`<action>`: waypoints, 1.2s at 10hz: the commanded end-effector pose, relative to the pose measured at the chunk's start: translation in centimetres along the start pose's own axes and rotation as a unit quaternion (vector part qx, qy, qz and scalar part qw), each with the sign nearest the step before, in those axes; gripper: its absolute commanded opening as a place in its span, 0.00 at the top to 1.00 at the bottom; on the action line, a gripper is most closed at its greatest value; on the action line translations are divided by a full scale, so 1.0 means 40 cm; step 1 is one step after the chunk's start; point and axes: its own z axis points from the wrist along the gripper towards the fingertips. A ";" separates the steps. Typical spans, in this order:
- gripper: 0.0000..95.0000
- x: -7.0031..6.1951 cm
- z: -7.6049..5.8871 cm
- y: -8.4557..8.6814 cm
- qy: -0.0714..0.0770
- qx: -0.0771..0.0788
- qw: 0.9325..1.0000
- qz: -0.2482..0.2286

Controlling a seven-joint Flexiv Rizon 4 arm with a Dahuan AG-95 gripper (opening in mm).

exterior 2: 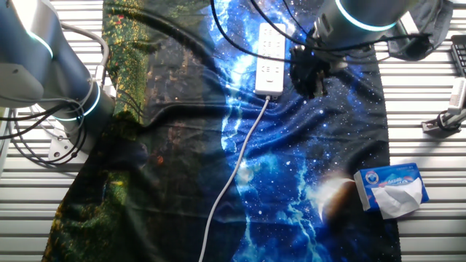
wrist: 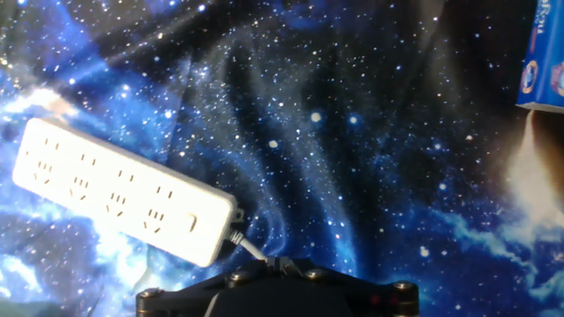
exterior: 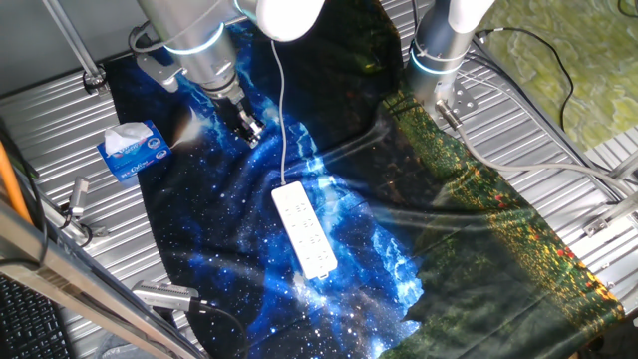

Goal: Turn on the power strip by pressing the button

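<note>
A blue-and-white tissue box was seen near the left edge of the ribbed metal table, resting at the border of a dark star-patterned cloth that was spread over most of the surface. Just right of the box, the black gripper was held above the cloth, short of the power strip and not touching it. Its fingers were closed. The white power strip was laid flat on the blue part of the cloth near the middle of the table, angled toward the near edge, with its thin white cord trailed away toward the far edge. The button was made out in the hand view as a small mark at the strip's corded end. A second arm's base was fixed toward the far right corner.
</note>
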 end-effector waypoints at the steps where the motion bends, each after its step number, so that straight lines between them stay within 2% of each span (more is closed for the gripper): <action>1: 1.00 0.005 0.012 0.073 -0.005 0.008 1.000 0.028; 3: 1.00 -0.015 0.050 0.155 -0.009 0.013 0.998 0.056; 5: 1.00 -0.034 0.102 0.191 -0.017 0.017 0.998 0.065; 6: 1.00 -0.039 0.122 0.196 -0.023 0.018 0.997 0.066; 12: 1.00 -0.048 0.188 0.188 -0.030 0.019 0.998 0.059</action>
